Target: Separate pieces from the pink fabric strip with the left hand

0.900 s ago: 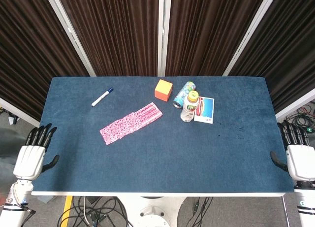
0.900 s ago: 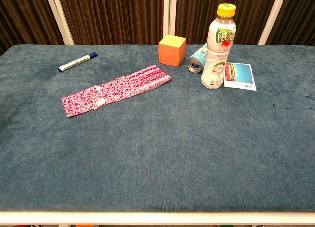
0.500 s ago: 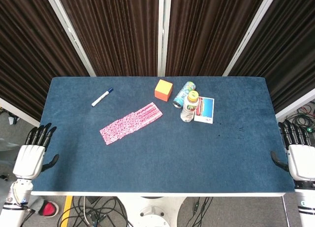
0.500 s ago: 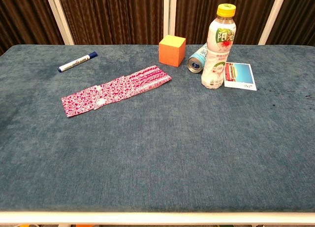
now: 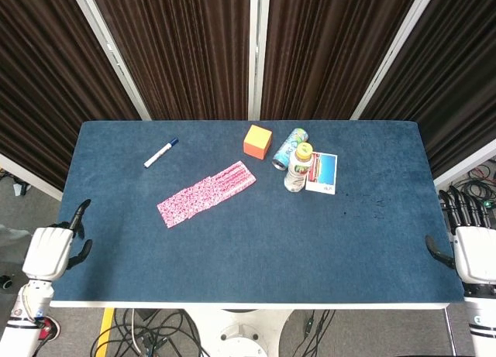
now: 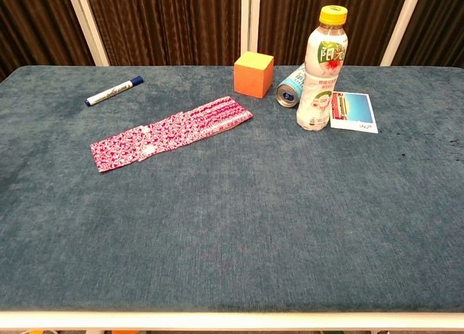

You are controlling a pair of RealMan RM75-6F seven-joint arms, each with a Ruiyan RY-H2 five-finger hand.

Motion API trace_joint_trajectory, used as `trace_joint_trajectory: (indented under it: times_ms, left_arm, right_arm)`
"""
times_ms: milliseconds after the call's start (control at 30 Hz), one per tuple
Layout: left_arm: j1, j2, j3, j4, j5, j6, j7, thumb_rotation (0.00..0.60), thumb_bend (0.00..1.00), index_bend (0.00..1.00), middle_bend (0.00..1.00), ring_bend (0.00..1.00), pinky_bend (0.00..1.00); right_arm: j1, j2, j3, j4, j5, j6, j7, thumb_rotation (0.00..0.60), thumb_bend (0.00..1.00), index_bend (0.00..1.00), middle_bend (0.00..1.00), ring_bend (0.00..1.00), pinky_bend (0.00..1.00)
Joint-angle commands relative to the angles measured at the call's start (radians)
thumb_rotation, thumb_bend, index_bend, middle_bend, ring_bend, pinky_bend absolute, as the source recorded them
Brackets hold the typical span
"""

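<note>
From the head view I see my left robot hand (image 5: 48, 252) hanging just off the near left corner of the table (image 5: 248, 248), holding nothing; most of its fingers look curled in toward the palm, with one finger and the thumb sticking out, so I read it as closed on nothing. My right robot hand (image 5: 471, 248) sits off the near right edge of the table, fingers spread apart and empty, thumb pointing in toward the table edge. Neither hand shows in the chest view. The pink fabric strip (image 5: 206, 193) lies flat on the blue table surface, left of centre, running diagonally from its near-left end up to its far-right end; in the chest view the pink fabric strip (image 6: 171, 132) looks like several overlapping patterned pieces laid in a row. It is well apart from both hands. Beyond it to the left lies a marker (image 5: 160, 152) with a blue cap. To the right of the strip's far end stands an orange cube (image 5: 257, 141), and past that a can (image 5: 289, 148) lies on its side, just beside an upright bottle (image 5: 298, 168) with a yellow cap. A printed card (image 5: 322, 173) lies flat by the bottle's right side.
</note>
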Motion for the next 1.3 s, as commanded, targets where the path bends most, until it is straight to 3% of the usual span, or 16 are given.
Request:
trace_joint_trajectory:
  times_ms: [33,400,633,967,1300]
  left_arm:
    - [-0.015,0.002,0.003,-0.031,-0.026,-0.040,0.049,0.600,0.47,0.14,1.00,0.99,1.00]
    - [-0.070,-0.031,0.004,-0.067,-0.055,-0.138,0.089,0.600,0.50,0.16,1.00,1.00,1.00]
    - [-0.141,-0.111,0.002,-0.048,-0.077,-0.244,0.138,0.600,0.50,0.16,1.00,1.00,1.00]
    - [-0.250,-0.251,-0.024,0.048,-0.161,-0.390,0.205,0.600,0.50,0.15,1.00,0.98,0.97]
    - [-0.321,-0.322,-0.053,0.168,-0.241,-0.451,0.250,0.600,0.51,0.15,1.00,0.97,0.96]
  right_arm:
    - [0.000,0.001,-0.001,0.002,0.000,-0.003,0.002,0.600,0.24,0.00,0.00,0.00,0.00]
    - [0.005,0.012,0.005,-0.005,-0.003,-0.005,0.008,0.600,0.24,0.00,0.00,0.00,0.00]
    - [0.016,0.018,0.011,-0.018,0.004,-0.018,-0.005,0.600,0.24,0.00,0.00,0.00,0.00]
    - [0.015,0.012,0.011,-0.017,0.018,-0.021,-0.014,0.600,0.24,0.00,0.00,0.00,0.00]
    - [0.003,0.018,0.014,-0.015,0.030,-0.007,-0.003,0.600,0.25,0.00,0.00,0.00,0.00]
